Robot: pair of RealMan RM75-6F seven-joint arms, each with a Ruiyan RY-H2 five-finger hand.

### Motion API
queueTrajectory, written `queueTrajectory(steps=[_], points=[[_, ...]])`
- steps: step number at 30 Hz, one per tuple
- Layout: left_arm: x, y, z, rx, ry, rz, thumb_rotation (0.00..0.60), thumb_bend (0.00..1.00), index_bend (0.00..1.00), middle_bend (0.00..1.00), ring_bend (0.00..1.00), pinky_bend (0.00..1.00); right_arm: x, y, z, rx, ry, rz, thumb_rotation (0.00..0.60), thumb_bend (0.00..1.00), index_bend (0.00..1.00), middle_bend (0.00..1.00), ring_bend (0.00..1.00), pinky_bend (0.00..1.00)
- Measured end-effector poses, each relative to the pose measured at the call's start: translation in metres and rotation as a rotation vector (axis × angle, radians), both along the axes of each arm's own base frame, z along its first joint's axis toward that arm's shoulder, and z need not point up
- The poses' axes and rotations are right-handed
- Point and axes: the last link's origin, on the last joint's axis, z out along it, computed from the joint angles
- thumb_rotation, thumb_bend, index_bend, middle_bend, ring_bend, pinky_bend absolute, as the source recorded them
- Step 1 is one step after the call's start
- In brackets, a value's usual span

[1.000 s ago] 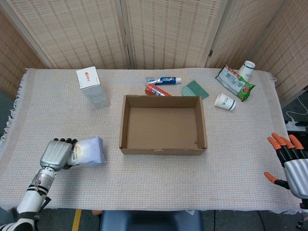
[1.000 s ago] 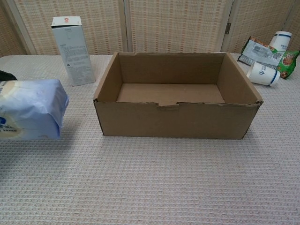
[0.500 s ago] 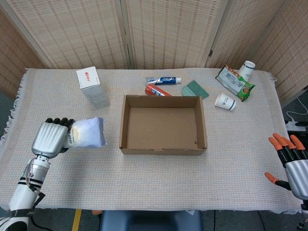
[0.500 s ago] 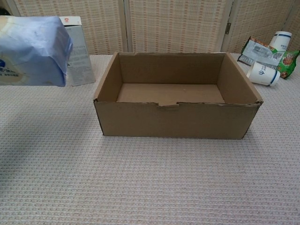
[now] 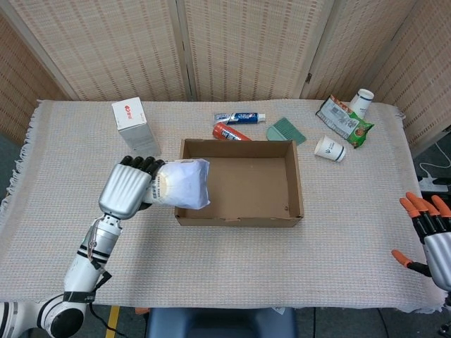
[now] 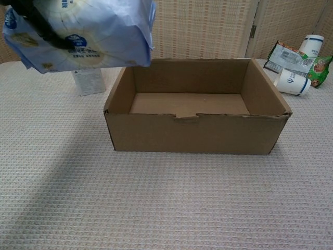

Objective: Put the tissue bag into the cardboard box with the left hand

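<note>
My left hand (image 5: 127, 190) grips the pale blue and white tissue bag (image 5: 183, 184), raised above the table. The bag hangs over the left wall of the open cardboard box (image 5: 239, 211), partly covering that wall in the head view. In the chest view the tissue bag (image 6: 83, 34) fills the upper left, above the box (image 6: 197, 133), with dark fingers (image 6: 36, 23) wrapped across it. The box interior shows nothing in it. My right hand (image 5: 430, 236) is held above the table's right edge, its orange-tipped fingers apart and holding nothing.
A white carton (image 5: 135, 127) stands behind the left hand. Behind the box lie two toothpaste tubes (image 5: 236, 125) and a green comb (image 5: 285, 131). At the back right are a paper cup (image 5: 329, 148), a snack packet (image 5: 344, 121) and a second paper cup.
My left hand has lifted the tissue bag off the table and carried it right, from the left front area to above the box's left wall. The right hand has hardly moved.
</note>
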Motion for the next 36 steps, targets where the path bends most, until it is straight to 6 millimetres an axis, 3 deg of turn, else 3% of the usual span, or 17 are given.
queueTrajectory(steps=[10, 28, 32, 34, 36], points=[[0.037, 0.006, -0.055, -0.053, -0.083, -0.097, 0.600, 0.21, 0.44, 0.50, 0.42, 0.56, -0.003, -0.003, 0.005, -0.016, -0.008, -0.012, 0.600, 0.00, 0.06, 0.03, 0.00, 0.00], [0.080, 0.027, -0.117, -0.103, -0.209, -0.185, 0.600, 0.21, 0.43, 0.49, 0.41, 0.56, -0.008, -0.008, 0.008, -0.030, -0.005, -0.039, 0.600, 0.00, 0.06, 0.03, 0.00, 0.00], [0.085, 0.029, -0.124, -0.106, -0.234, -0.194, 0.600, 0.21, 0.35, 0.41, 0.34, 0.51, -0.010, -0.009, 0.007, -0.029, -0.003, -0.045, 0.600, 0.00, 0.06, 0.03, 0.00, 0.00], [0.084, 0.030, -0.127, -0.115, -0.235, -0.191, 0.600, 0.20, 0.22, 0.28, 0.23, 0.41, -0.010, -0.010, 0.007, -0.030, -0.003, -0.046, 0.600, 0.00, 0.06, 0.03, 0.00, 0.00], [0.082, 0.030, -0.129, -0.133, -0.227, -0.183, 0.600, 0.19, 0.03, 0.07, 0.05, 0.21, -0.010, -0.010, 0.007, -0.028, -0.002, -0.049, 0.600, 0.00, 0.06, 0.03, 0.00, 0.00]])
